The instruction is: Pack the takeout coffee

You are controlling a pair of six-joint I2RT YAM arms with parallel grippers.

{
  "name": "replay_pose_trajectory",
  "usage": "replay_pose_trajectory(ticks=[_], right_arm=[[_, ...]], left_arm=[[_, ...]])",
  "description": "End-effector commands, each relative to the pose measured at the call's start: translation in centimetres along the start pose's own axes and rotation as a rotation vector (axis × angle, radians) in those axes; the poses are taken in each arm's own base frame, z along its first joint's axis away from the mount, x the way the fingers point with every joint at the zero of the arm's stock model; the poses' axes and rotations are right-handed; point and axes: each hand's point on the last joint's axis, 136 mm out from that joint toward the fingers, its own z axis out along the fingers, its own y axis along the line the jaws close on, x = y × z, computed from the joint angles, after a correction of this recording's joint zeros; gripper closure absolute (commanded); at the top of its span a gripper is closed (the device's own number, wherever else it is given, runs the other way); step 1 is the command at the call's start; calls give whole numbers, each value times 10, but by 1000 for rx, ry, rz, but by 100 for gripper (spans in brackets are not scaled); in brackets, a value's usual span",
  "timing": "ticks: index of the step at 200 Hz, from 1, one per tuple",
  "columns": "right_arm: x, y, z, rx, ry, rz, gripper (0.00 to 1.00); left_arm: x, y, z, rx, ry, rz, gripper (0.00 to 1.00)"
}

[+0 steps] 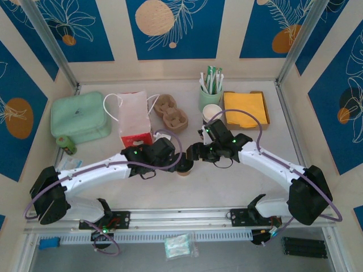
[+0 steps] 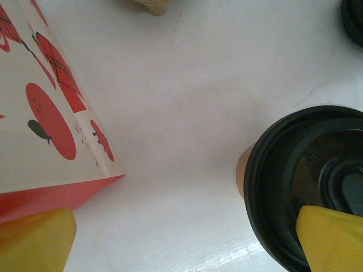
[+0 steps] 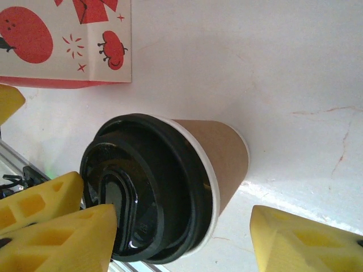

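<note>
coffee (image 3: 218, 156) between parted right tool (image 3: 184, 238); left tool (image 2: 181, 243) spread wide

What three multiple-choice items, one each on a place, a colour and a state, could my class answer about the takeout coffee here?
1. Where is the takeout coffee?
A) on the table, outside the red-and-white bag
B) inside that bag
C) held in the air

2. What colour is its lid?
A) white
B) green
C) black

3. How does the cup stand?
A) tipped on its side
B) upright, lid on
C) upright, lidless

Answers:
1 A, since it sits on the tabletop apart from the bag.
2 C, since both wrist views show a black lid.
3 B, since the lid caps the standing brown cup.
</note>
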Motion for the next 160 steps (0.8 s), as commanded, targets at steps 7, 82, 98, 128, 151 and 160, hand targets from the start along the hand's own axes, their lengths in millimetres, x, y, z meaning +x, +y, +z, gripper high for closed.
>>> replay_pose_trajectory(ticks=[7,82,98,128,151,160], right_arm=[[6,2,5,-46,26,25,33],[4,1,6,-69,31,47,34],[3,0,2,-70,21,52,35],[0,0,-8,-82,-5,61,34],[-1,-2,-14,-89,-20,77,29],[-2,-4,-17,-90,-28,90,28]], left_arm=[[1,-11,5,65,12,5,1],[-1,-22,5,114,14,9,1],[-5,-18,-1,110,-10,-13,1],[-13,-14,-16,133,-72,-87,1],[-18,-26,-24,218,-88,-127,1],[-19,-33,-25,249,-82,-132,1]])
